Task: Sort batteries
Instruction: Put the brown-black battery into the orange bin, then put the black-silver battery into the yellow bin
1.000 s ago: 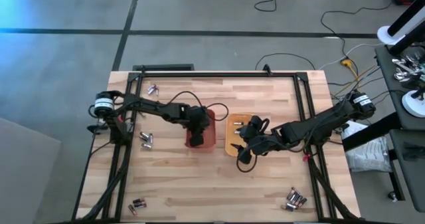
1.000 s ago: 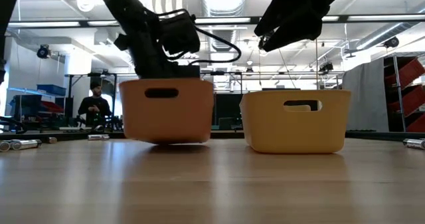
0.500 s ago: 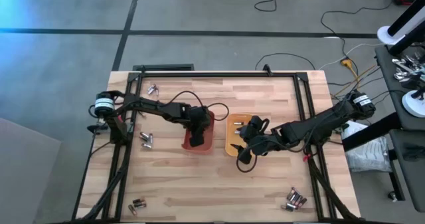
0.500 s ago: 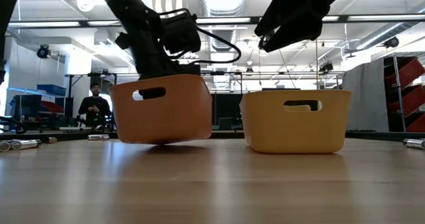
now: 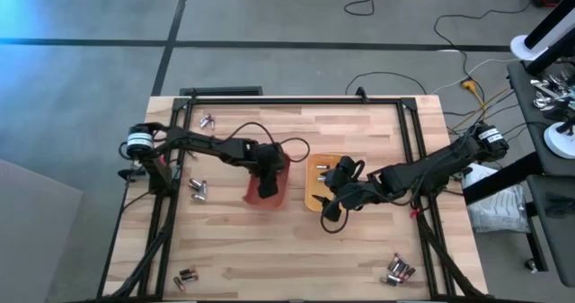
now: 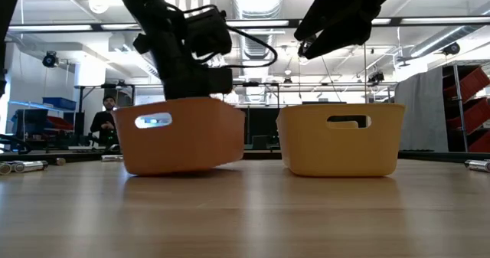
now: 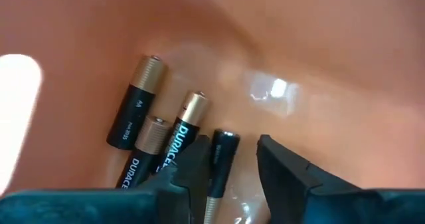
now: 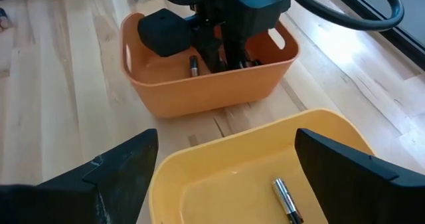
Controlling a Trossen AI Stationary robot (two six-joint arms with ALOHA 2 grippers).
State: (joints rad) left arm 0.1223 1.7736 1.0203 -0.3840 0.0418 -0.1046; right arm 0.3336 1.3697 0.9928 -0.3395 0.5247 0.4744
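Currently left gripper (image 7: 229, 167) sits inside the orange tray (image 5: 252, 191) mid-table, fingers spread around a dark battery (image 7: 221, 159) beside three copper-topped batteries (image 7: 136, 111). Best release cleanly, then lift straight out. Since earlier frame, tray tipped and slid toward the left edge. Right gripper (image 8: 222, 174) open above the yellow tray (image 8: 199, 164).

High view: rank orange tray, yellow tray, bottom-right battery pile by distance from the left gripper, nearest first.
1. orange tray: the left gripper reaches inside it.
2. yellow tray: just right of it, under the right gripper.
3. battery pile: table's bottom-right corner.
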